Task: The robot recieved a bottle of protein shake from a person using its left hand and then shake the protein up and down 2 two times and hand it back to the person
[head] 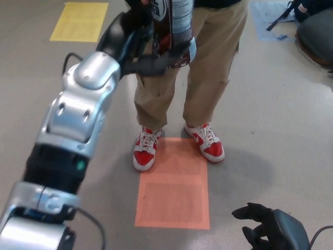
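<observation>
Grey floor spreads under the person [208,57], while the left hand [143,44] clamps the stiff, probably liquid-heavy protein shake bottle [174,23] mid-body, right hand [268,229] idle, fingers apart.

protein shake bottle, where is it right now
In the head view the protein shake bottle sits at the top centre, gripped in the robot's left hand, in front of the person's khaki trousers.
</observation>
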